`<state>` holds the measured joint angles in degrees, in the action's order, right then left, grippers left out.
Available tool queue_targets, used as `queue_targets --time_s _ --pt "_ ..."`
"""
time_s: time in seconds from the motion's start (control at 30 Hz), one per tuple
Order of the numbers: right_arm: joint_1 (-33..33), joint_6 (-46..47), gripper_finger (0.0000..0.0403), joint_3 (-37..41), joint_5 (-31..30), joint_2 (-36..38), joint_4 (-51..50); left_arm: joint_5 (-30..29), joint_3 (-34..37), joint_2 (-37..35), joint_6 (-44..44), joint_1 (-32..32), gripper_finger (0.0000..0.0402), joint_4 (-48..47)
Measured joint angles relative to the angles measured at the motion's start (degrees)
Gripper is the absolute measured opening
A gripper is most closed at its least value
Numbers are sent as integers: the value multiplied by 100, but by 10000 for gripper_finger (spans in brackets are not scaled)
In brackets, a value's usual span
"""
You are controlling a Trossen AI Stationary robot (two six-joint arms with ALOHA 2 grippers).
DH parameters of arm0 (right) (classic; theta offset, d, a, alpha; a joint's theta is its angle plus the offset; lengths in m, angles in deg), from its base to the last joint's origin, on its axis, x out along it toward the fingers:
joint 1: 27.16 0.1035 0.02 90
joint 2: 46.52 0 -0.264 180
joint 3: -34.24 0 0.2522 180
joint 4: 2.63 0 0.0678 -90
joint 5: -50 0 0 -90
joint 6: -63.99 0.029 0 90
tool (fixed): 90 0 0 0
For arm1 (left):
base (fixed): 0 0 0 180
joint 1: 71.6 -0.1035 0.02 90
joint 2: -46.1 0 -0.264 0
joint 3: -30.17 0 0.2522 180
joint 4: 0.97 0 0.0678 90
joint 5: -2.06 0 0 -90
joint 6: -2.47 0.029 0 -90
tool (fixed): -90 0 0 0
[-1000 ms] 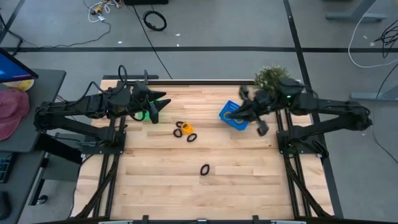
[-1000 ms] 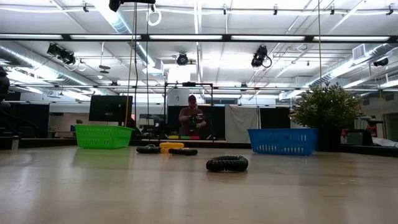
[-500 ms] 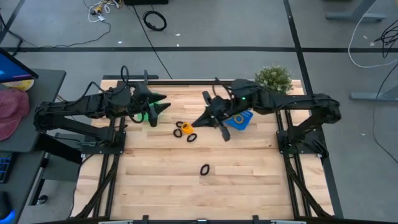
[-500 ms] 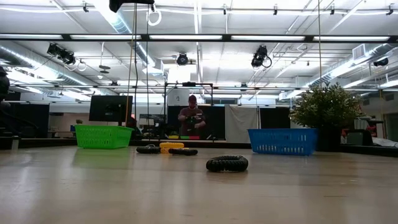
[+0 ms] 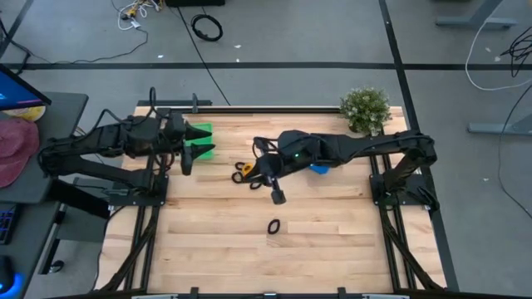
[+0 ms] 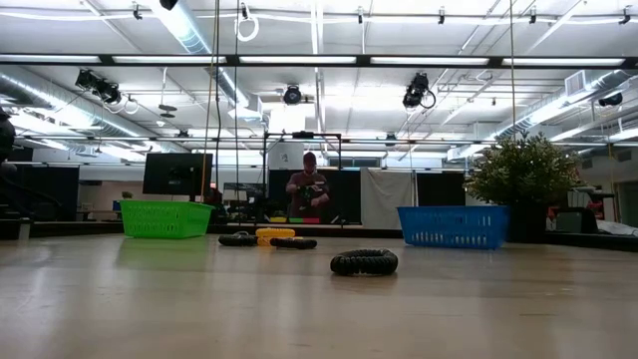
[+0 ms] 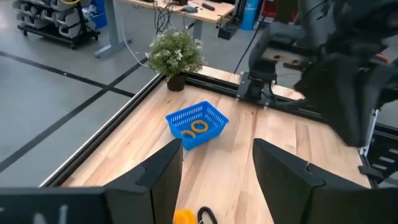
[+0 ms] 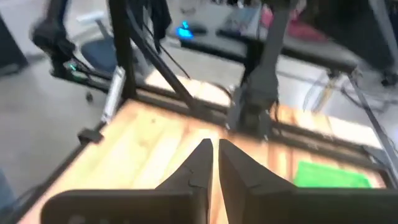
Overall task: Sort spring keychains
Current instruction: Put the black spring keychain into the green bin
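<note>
As seen from overhead, sorting only part done: several small coiled spring keychains loose on the pale wooden tabletop, on the green-basket side of the blue plastic mesh basket. Nearest the blue basket, a tight cluster: one orange coiled ring flanked in the low view by two black coiled rings, so close that cannot tell whether touching. Farther from the blue basket, toward the table's front edge, a lone black ring, lying flat, tight spring turns plain in the low view. Inside the blue basket, orange rings, apparently two, side by side.

Right gripper reached out beyond the blue basket, over the cluster; fingers all but pressed together, a mere sliver between, pinching nothing. Left gripper well apart from the blue basket, just beside the green plastic mesh basket; fingers half open, empty. Behind the blue basket, at the table's corner, a small potted green plant.
</note>
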<state>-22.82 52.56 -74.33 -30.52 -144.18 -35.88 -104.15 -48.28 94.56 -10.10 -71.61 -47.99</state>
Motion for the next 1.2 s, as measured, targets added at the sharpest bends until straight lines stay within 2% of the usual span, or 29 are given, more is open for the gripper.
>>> queue_targets --time_s 0.2,0.3,0.47,0.6,0.87,1.2 --pt "156 168 53 -101 -170 -62 -1252 0 0 -49 38 -2 199 -34" --pt "254 194 93 -99 -382 -119 -1916 1 0 -50 31 -2 199 -237" --pt "445 301 173 -101 -442 -439 -2351 91 0 -51 10 -2 199 -486" --pt "595 240 210 -101 -524 -761 -2576 115 1 -51 12 -2 199 -527" --pt "664 638 207 -99 -564 -1417 -3022 111 2 -49 20 0 199 -566" --pt "700 865 190 -99 -198 -2136 -3049 107 4 -49 36 -2 199 -572"
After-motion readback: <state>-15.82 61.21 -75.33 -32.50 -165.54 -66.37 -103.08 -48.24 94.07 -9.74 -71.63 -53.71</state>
